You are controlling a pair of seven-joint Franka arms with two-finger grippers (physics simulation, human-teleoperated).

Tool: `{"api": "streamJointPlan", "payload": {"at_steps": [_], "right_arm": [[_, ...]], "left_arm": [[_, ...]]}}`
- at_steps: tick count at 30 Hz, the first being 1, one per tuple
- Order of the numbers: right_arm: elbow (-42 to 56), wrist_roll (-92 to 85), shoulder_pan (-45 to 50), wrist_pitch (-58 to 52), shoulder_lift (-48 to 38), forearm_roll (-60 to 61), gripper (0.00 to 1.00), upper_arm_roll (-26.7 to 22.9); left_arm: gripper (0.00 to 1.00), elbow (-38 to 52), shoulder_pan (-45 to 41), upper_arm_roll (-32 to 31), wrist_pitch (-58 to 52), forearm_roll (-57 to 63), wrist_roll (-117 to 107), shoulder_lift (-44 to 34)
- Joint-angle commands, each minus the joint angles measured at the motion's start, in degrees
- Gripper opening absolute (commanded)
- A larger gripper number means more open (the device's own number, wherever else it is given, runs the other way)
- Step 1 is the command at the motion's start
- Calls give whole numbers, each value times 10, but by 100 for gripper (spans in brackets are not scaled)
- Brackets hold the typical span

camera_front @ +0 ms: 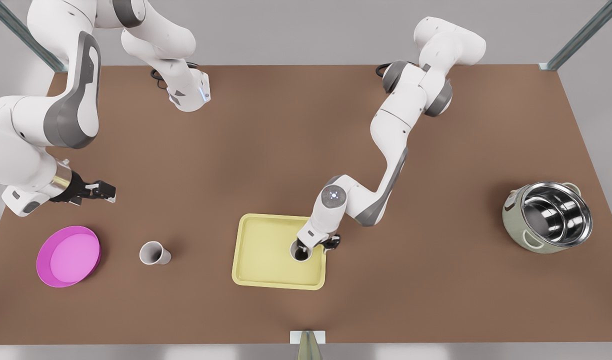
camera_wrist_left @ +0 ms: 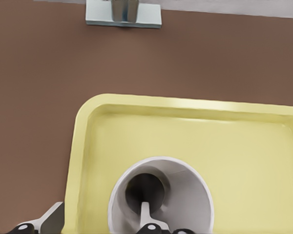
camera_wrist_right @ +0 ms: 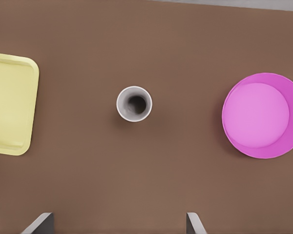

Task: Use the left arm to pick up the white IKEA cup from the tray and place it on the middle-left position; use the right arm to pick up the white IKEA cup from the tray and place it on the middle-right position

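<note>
Left tool (camera_front: 317, 243): spread, low over the tray (camera_front: 258, 270) at its corner toward the front view's right. One finger (camera_wrist_left: 145, 213) reaches down inside the tray cup (camera_front: 301, 251) and the other sits outside its wall. The two straddle the rim and are not yet pressed on it.

Right tool (camera_front: 93, 190): spread, holding nothing, waiting above the desk (camera_front: 286, 140) at the front view's left, clear of the magenta plate (camera_front: 68, 256).

Item, tray cup: white outside, grey and shadowed inside, a plain tumbler with no handle. It is wider at the mouth than at the base and stands upright on the tray's pale yellow floor.

Handling, as I judge it: light, rigid and smooth-walled, so it is likely to slip under a loose pinch. It may also tip if the grip drags sideways before lifting. The taper argues against a grip around the outside. The wall just under the rim, one finger within and one without, is the sound place to hold. I would close gently and lift straight up to clear the tray's low rim.

Item, second cup (camera_front: 154, 253): same make, upright on bare desk between the plate and the tray, touching neither.

Also present: a steel pot (camera_front: 548, 216), well apart at the front view's right.
</note>
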Motion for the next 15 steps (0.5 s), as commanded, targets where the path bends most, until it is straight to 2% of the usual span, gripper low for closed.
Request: {"api": "streamJointPlan", "payload": {"at_steps": [1, 6, 9, 10, 15], "right_arm": [[0, 21, 0, -2, 0, 0, 100, 0], [1, 21, 0, -2, 2, 0, 100, 1], [6, 26, 0, -2, 7, 0, 100, 0], [12, 27, 1, -2, 9, 1, 100, 1], [13, 27, 1, -2, 10, 1, 100, 1]], "left_arm": [[80, 3, -1, -1, 2, -1, -24, -1], [67, 4, -5, -3, 24, 0, -40, 6], [49, 4, -6, -3, 39, 0, -58, 11], [46, 4, -5, -3, 39, 0, -58, 12], [37, 4, -5, -3, 21, 0, -62, 5]]}}
